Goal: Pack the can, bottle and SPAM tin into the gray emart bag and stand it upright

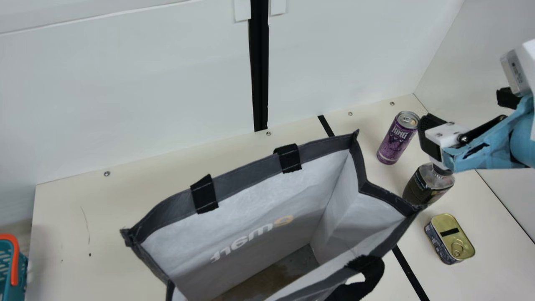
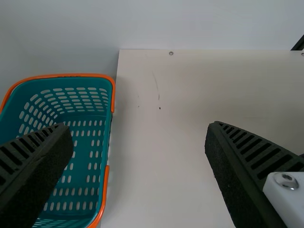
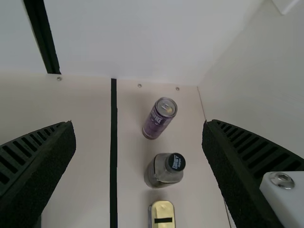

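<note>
Gray emart bag (image 1: 246,177) stands open-mouthed on the inner side of my right gripper (image 3: 138,135), whose fingers are spread with nothing between them. I judge the step to be a first pick. The bottle (image 1: 428,184) is below that gripper, the can (image 1: 398,137) beyond it and the SPAM tin (image 1: 450,239) nearer my side. For either upright, I'd centre the fingers, lower straight down, close on the body, then lift well above the rim before crossing; a low pass could drag the bag over. The flat tin probably wants a grip across its narrow sides.

All three goods are outside the bag, where I see pale lining and part of the floor. Beside my left gripper (image 2: 138,137), also spread, sits a teal basket (image 2: 61,75), its slotted walls edged in orange.
</note>
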Controlling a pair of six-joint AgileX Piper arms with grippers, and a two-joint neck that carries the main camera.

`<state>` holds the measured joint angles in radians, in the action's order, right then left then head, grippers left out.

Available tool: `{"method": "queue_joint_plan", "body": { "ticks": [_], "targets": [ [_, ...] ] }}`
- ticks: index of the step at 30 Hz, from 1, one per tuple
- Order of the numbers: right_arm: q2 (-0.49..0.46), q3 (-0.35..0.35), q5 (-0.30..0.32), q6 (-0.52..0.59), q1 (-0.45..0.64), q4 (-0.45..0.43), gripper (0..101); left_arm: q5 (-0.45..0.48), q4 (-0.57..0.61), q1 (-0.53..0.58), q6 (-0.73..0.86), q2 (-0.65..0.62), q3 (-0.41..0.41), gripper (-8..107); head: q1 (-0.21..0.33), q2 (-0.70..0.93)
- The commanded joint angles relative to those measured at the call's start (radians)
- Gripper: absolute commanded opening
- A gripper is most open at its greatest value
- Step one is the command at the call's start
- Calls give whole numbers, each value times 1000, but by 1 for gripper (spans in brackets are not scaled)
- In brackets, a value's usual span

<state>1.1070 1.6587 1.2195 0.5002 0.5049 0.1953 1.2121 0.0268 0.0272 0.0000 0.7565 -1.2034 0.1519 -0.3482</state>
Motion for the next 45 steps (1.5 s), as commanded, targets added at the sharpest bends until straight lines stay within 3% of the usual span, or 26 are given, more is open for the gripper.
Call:
{"method": "queue_joint_plan", "body": {
  "ticks": [1,15,45],
  "targets": [
    [1,-11,1,1,17,-2,95,0,0,0,0,0,0,90,23,-1],
    [-1,-106,1,42,89,-14,95,0,0,0,0,0,0,90,23,-1],
    [1,-106,1,42,89,-17,95,0,0,0,0,0,0,90,23,-1]
  ]
}}
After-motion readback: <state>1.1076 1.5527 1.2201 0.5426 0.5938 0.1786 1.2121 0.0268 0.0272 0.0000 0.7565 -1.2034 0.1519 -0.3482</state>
